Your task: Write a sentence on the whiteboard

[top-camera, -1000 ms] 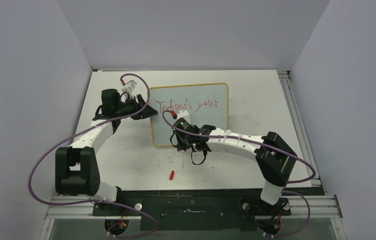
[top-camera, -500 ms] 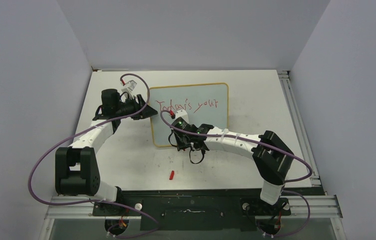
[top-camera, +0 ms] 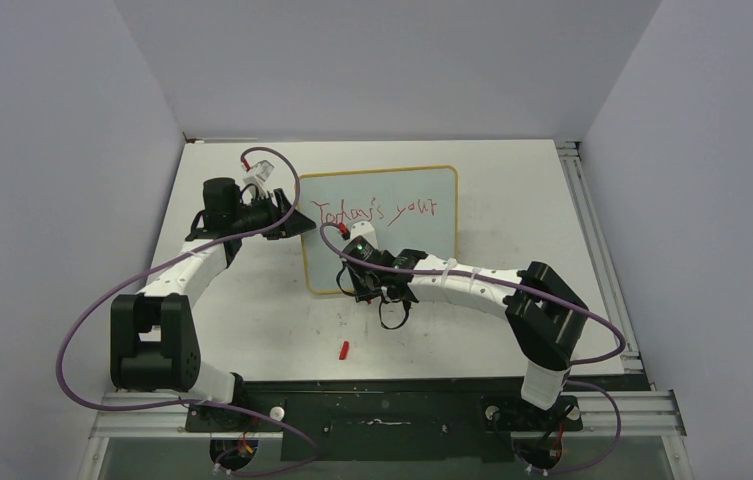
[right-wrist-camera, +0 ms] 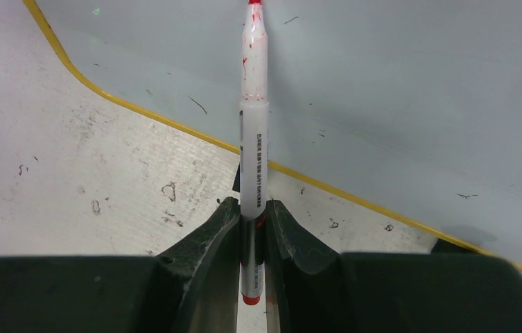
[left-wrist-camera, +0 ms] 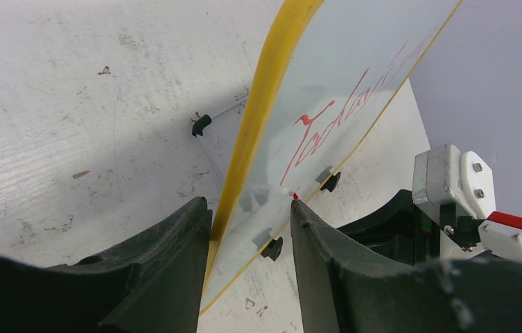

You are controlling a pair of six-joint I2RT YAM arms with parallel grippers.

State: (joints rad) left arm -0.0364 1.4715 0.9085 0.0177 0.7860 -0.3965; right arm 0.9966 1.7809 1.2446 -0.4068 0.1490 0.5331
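Glossy rounded whiteboard (top-camera: 432,230), slim cylindrical marker (right-wrist-camera: 254,139)

— What is everything set on?
— A white desk (top-camera: 512,190) is seen, scuffed and speckled with small dark marks.
— Is anything found lying loose on it?
— A small red piece (top-camera: 345,349) is seen near the front edge, left of the middle, well apart from the rest.
— What else is noted?
— A marker (right-wrist-camera: 254,125) is seen: a white barrel smeared with red and printed with black lettering, its red tip pointed away from the camera.
— How is the desk bounded?
— Pale grey walls (top-camera: 382,60) are set at the back and both sides. A metal rail (top-camera: 589,240) is run along the right edge, and silver bars (top-camera: 402,408) are laid across the front.
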